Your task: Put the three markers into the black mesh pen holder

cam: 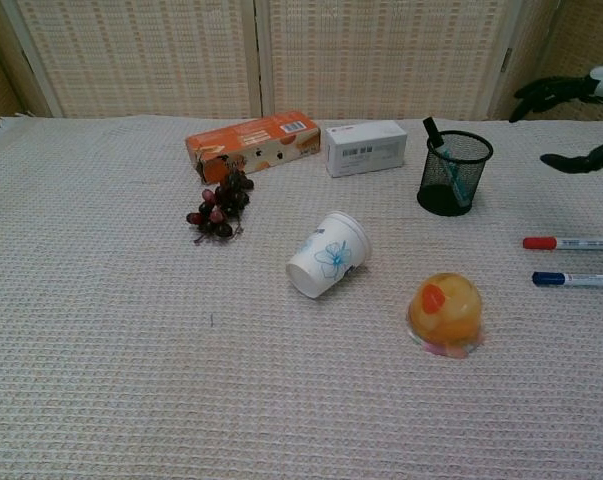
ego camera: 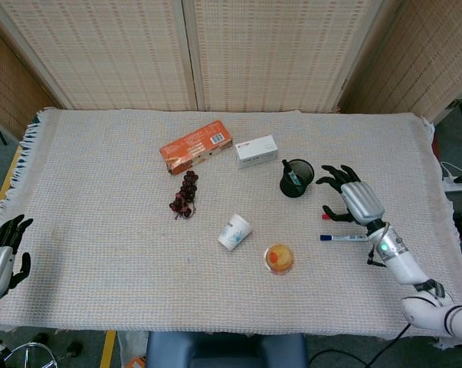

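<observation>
The black mesh pen holder (ego camera: 296, 179) (cam: 454, 174) stands upright right of centre, with one marker (cam: 442, 153) leaning inside it. A red-capped marker (cam: 571, 242) and a blue-capped marker (ego camera: 342, 238) (cam: 575, 279) lie flat on the cloth to its right. My right hand (ego camera: 347, 198) (cam: 571, 110) hovers open above the red-capped marker, fingers spread, holding nothing. In the head view that hand hides most of the red marker. My left hand (ego camera: 2, 253) is open off the table's near-left corner.
An orange box (ego camera: 195, 146), a white box (ego camera: 256, 151), a bunch of dark grapes (ego camera: 185, 194), a tipped paper cup (ego camera: 234, 231) and an orange jelly cup (ego camera: 279, 258) lie on the woven cloth (ego camera: 100, 215). The table's right edge is well away from the markers.
</observation>
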